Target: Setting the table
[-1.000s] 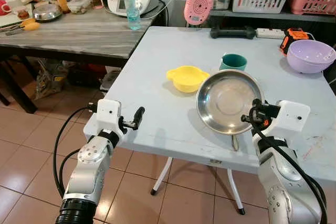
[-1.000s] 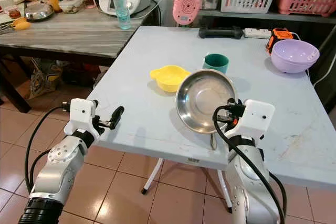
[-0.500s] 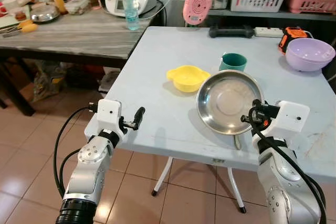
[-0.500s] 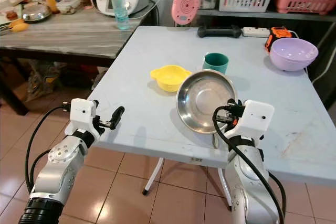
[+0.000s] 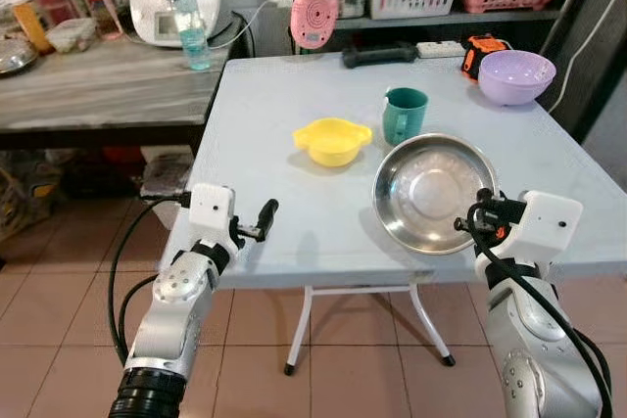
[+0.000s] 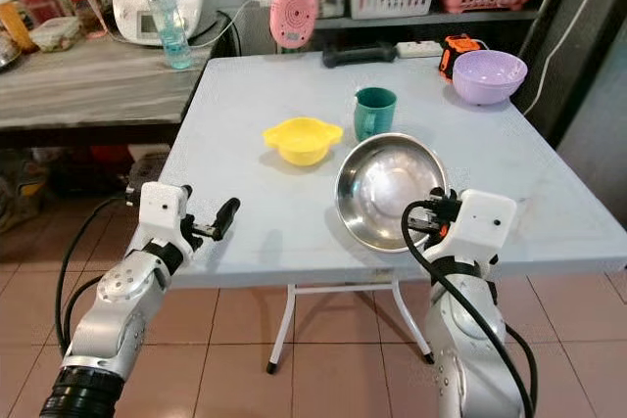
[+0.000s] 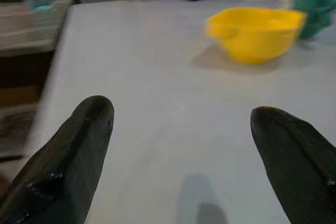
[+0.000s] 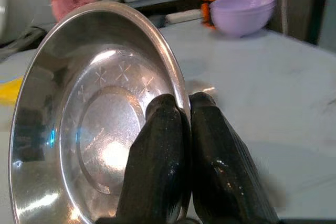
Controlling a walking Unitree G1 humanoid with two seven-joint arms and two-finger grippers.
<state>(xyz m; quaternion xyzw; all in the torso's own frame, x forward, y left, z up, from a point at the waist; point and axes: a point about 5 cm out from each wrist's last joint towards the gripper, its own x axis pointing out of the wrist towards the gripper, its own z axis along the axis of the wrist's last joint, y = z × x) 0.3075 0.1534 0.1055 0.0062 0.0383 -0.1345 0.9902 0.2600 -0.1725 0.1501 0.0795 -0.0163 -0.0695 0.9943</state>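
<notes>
A shiny steel bowl (image 5: pixel 431 193) hangs tilted over the front right part of the pale blue table (image 5: pixel 284 95). My right gripper (image 5: pixel 469 223) is shut on its near rim, and in the right wrist view both black fingers (image 8: pixel 163 129) pinch that rim. A yellow bowl (image 5: pixel 333 139) sits at the table's middle with a green cup (image 5: pixel 404 115) just behind it to the right. My left gripper (image 5: pixel 265 217) hovers open at the table's front left edge, holding nothing. In the left wrist view the yellow bowl (image 7: pixel 254 32) lies well ahead of its spread fingertips.
A purple bowl (image 5: pixel 516 75), a black dumbbell (image 5: pixel 377 53) and a pink round device (image 5: pixel 313 15) stand along the table's far side. A grey side table (image 5: pixel 88 95) with a water bottle (image 5: pixel 186 9) adjoins on the left. Tiled floor lies below.
The whole picture has shifted, so the camera has moved; the table now looks more square-on. Both grippers have turned and moved a little, and the right one still holds the steel bowl.
</notes>
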